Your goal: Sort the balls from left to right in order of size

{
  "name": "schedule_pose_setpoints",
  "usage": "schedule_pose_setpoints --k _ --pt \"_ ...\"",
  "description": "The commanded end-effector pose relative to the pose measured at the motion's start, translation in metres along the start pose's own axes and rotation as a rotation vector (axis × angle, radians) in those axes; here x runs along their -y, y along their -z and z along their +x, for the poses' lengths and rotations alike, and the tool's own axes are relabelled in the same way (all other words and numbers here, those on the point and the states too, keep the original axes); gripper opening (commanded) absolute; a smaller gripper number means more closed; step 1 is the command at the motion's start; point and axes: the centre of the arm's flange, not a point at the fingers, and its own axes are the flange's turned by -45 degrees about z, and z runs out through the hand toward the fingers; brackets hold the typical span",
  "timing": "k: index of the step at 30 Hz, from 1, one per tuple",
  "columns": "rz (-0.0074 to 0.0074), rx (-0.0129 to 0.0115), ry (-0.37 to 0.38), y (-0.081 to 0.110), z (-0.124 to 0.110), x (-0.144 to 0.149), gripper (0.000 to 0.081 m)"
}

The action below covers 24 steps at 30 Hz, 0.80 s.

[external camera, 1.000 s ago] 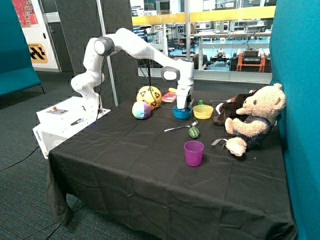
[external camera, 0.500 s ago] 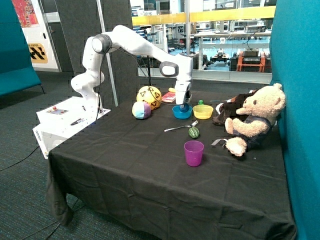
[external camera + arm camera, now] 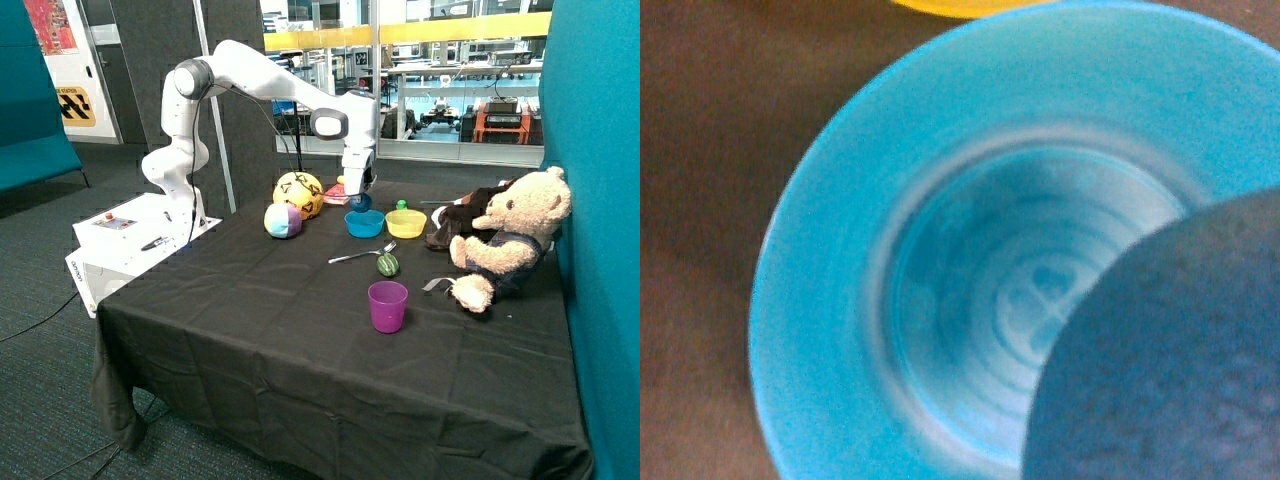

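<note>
The small dark blue ball [image 3: 360, 203] hangs just above the blue bowl [image 3: 364, 226], with my gripper [image 3: 359, 197] shut on it. In the wrist view the same ball [image 3: 1170, 350] fills one corner, close to the camera, over the empty blue bowl [image 3: 840, 300]. The large yellow ball [image 3: 298, 191] with black triangle marks rests at the back of the table. The pastel panelled ball [image 3: 283, 221] touches it on the near side. Both lie beside the bowl, towards the robot's base.
A yellow bowl [image 3: 406, 224] with a small green thing behind it stands next to the blue bowl. In front lie a metal fork [image 3: 360, 255], a green striped toy [image 3: 387, 264] and a purple cup [image 3: 387, 306]. A teddy bear [image 3: 505, 240] sits by the teal wall.
My gripper was down inside the blue bowl. It has risen with the dark blue ball and moved slightly towards the yellow ball.
</note>
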Motion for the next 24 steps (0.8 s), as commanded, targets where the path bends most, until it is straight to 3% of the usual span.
schedule_pose_setpoints --k 1,24 --pt "0.0052 -0.0025 0.012 0.029 -0.017 -0.007 0.0000" --pt "0.0053 -0.0023 -0.051 0.065 -0.067 -0.065 0.0000"
